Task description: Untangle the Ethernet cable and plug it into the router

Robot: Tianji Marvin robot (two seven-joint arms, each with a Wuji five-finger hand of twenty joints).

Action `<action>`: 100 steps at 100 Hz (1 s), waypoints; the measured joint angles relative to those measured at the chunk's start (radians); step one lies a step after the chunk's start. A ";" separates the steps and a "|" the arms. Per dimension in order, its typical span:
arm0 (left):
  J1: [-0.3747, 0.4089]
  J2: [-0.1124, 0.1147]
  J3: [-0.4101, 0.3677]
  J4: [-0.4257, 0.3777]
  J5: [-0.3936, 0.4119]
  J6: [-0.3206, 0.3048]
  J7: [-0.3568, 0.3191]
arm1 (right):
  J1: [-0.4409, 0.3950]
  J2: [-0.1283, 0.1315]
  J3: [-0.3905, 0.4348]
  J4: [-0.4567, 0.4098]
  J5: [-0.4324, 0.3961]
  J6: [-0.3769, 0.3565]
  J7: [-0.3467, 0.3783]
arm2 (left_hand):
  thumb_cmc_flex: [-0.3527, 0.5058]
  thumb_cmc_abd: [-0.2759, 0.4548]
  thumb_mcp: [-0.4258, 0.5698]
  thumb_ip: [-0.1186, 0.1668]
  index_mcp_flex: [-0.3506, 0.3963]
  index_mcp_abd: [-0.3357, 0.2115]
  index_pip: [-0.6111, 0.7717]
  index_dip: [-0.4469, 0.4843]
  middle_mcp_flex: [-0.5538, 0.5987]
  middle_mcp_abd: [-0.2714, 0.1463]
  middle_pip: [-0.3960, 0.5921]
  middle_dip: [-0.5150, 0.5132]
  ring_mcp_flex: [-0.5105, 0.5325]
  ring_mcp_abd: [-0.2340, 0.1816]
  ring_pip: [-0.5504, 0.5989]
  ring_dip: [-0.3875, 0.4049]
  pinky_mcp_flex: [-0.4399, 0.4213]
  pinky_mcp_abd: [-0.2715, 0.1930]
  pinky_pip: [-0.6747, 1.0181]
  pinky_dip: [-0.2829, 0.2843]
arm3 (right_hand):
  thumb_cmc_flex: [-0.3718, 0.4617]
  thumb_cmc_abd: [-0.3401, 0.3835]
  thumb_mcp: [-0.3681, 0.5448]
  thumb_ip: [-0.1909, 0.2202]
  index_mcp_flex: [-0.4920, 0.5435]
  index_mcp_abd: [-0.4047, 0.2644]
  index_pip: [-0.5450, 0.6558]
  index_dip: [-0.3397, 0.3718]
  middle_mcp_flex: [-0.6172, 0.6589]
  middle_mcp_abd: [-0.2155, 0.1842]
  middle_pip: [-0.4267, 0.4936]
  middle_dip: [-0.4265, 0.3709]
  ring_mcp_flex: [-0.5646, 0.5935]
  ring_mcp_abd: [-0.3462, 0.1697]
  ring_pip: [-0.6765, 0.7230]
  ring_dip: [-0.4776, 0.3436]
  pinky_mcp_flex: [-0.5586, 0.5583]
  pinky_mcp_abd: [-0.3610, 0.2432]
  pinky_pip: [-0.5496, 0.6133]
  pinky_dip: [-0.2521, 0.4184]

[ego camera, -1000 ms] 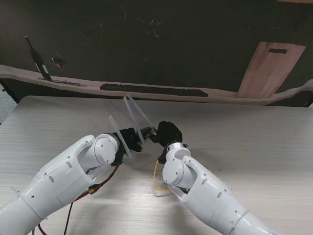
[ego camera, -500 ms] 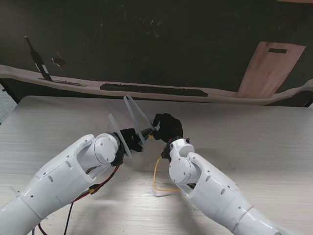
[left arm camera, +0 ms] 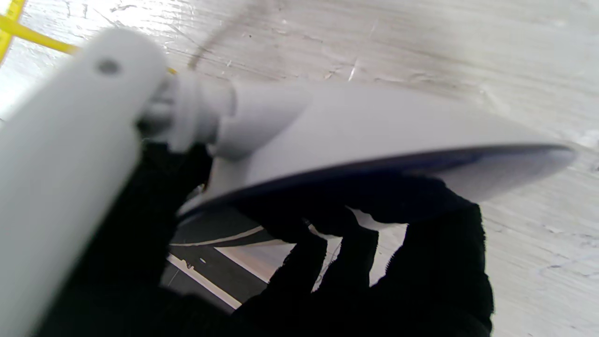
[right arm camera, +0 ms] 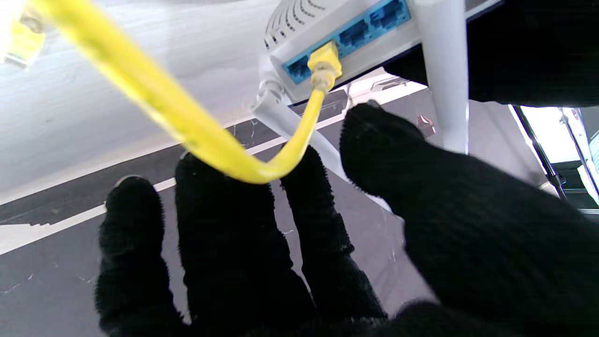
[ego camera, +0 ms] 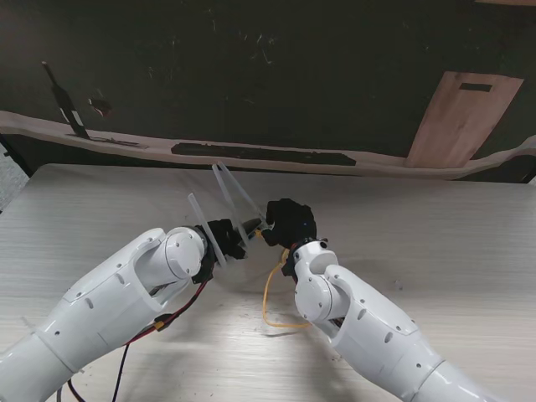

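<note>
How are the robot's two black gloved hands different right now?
The left hand is wrapped around the white plastic router and holds it up off the table; the right hand grips nothing. The left hand's fingers are curled, while the right hand's fingers are spread apart, with the yellow Ethernet cable draped across them, its plug in a blue port. Both wear fuzzy black gloves.

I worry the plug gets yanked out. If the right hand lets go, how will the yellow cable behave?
The yellow cable bends in a soft curve, so it likely flops and sags. Its plug sits in a blue port of the router, probably holding against that light weight.
</note>
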 measured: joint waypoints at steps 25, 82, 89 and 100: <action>-0.008 -0.001 0.006 0.005 -0.006 0.002 -0.001 | 0.002 -0.003 -0.014 0.001 0.042 0.007 0.016 | 0.000 0.000 -0.001 0.000 0.002 0.001 0.000 0.000 0.006 0.000 0.000 0.000 0.003 0.001 0.000 0.000 0.001 0.003 0.008 0.002 | 0.073 -0.033 0.010 -0.037 0.008 0.001 0.039 -0.036 0.034 0.003 0.000 0.000 0.034 0.006 0.003 0.000 0.032 0.006 0.010 0.011; -0.012 -0.001 0.008 0.008 -0.010 0.004 -0.003 | 0.020 -0.018 -0.037 0.019 0.071 0.024 0.032 | 0.000 0.000 -0.009 0.000 0.005 0.002 0.000 0.000 0.007 0.002 0.000 0.000 0.006 0.001 0.000 0.001 0.005 0.004 0.008 0.002 | 0.155 0.065 0.027 -0.046 0.042 0.039 0.091 -0.062 0.106 0.003 0.000 -0.063 0.098 0.021 0.016 0.000 0.081 0.021 0.015 0.019; -0.014 -0.001 0.010 0.008 -0.010 0.004 -0.005 | 0.022 -0.018 -0.041 0.022 0.061 0.029 0.030 | 0.000 0.000 -0.009 0.000 0.005 0.002 0.000 0.000 0.007 0.002 0.000 0.000 0.006 0.001 0.000 0.001 0.005 0.004 0.008 0.002 | 0.155 0.062 0.027 -0.046 0.042 0.039 0.098 -0.062 0.106 0.003 0.000 -0.063 0.098 0.022 0.016 0.000 0.084 0.025 0.017 0.019; -0.015 0.000 0.010 0.009 -0.011 0.004 -0.007 | 0.024 -0.018 -0.044 0.024 0.054 0.040 0.029 | 0.000 0.000 -0.009 0.000 0.005 0.002 0.000 0.000 0.007 0.002 0.000 0.000 0.006 0.001 0.000 0.001 0.005 0.004 0.008 0.002 | 0.154 0.061 0.027 -0.046 0.042 0.033 0.099 -0.063 0.106 0.003 0.001 -0.064 0.098 0.023 0.016 0.000 0.084 0.026 0.017 0.020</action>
